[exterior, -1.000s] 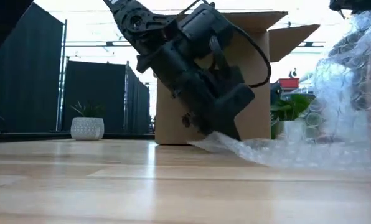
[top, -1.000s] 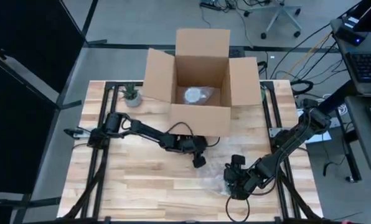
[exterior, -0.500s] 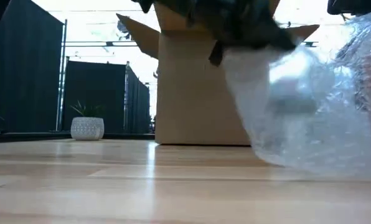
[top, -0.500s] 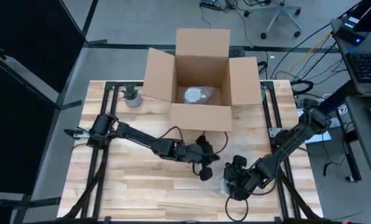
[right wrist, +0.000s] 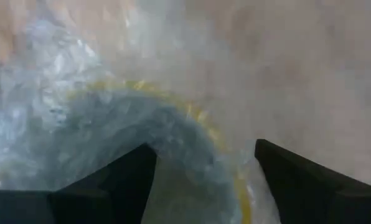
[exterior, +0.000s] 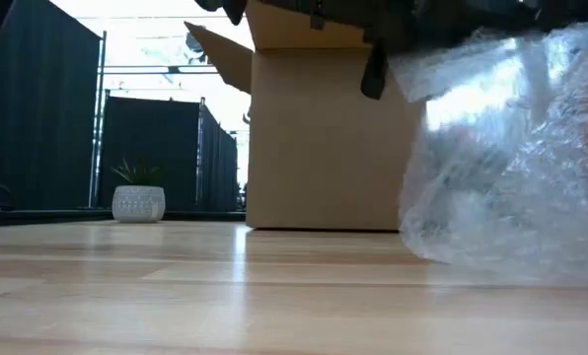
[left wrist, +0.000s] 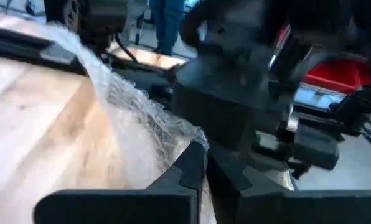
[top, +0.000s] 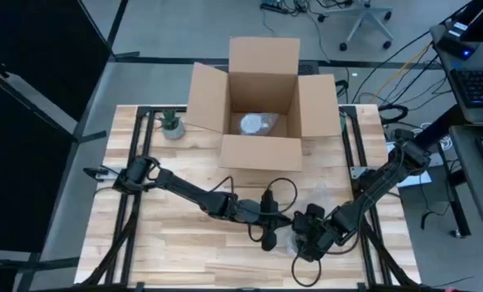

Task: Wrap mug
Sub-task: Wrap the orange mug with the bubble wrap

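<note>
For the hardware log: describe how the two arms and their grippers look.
Both arms are dark, slim and jointed. The left arm trails a looping black cable near its wrist. The left gripper has two black, blocky, notched fingers; the right gripper has two plain black fingers.

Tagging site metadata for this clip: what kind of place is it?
Probably a robotics lab or workshop. A wooden table sits on a black metal frame, cables trail over the grey floor by an office chair, and a keyboard sits on a desk alongside.
</note>
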### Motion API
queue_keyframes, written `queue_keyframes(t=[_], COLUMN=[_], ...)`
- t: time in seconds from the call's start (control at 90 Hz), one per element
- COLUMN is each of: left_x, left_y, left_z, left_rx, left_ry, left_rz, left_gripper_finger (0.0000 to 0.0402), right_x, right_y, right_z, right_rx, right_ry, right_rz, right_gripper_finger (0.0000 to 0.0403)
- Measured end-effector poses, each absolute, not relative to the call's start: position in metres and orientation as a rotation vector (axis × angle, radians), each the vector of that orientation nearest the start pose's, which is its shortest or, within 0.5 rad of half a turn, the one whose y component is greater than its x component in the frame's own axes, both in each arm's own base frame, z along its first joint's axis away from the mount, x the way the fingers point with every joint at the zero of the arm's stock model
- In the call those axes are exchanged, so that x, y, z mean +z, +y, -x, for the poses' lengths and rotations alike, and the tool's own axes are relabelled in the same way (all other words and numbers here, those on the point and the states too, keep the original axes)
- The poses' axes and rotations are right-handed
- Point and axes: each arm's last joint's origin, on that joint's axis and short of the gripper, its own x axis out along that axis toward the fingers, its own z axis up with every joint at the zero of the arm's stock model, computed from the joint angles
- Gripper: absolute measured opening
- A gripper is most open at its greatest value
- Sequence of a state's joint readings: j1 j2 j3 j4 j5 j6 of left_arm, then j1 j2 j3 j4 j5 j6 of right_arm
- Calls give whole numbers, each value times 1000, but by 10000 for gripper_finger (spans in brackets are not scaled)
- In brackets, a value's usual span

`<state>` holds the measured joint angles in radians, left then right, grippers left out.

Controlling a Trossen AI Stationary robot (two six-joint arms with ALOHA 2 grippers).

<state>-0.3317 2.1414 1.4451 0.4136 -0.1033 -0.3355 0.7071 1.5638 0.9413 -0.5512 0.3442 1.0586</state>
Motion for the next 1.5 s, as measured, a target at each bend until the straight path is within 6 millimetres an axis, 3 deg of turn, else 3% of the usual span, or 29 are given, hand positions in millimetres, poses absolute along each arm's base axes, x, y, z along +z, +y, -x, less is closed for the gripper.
queue_keyframes(t=[0.067,0.189,0.489,0.844,1.067,1.378,1.5], left_x=[181,189,185,184,184,184,184], left_y=[-159,-163,-161,-160,-160,-160,-160], left_z=[-455,-453,-453,-453,-453,-453,-453], left_rx=[-201,-210,-189,-179,-178,-176,-176], left_ry=[339,312,328,343,343,343,344], left_rz=[266,262,255,251,251,256,257], left_gripper_finger=[2,2,2,1,1,1,1], right_x=[186,186,187,226,234,280,287], right_y=[179,179,181,189,184,191,198], right_z=[-226,-227,-227,-232,-228,-228,-224], right_rx=[-251,-242,-188,-139,-206,-173,-162], right_ry=[1023,1027,1097,1112,1158,1160,1115], right_rz=[-363,-376,-402,-295,-250,-241,-224], right_gripper_finger=[258,258,258,258,258,258,258])
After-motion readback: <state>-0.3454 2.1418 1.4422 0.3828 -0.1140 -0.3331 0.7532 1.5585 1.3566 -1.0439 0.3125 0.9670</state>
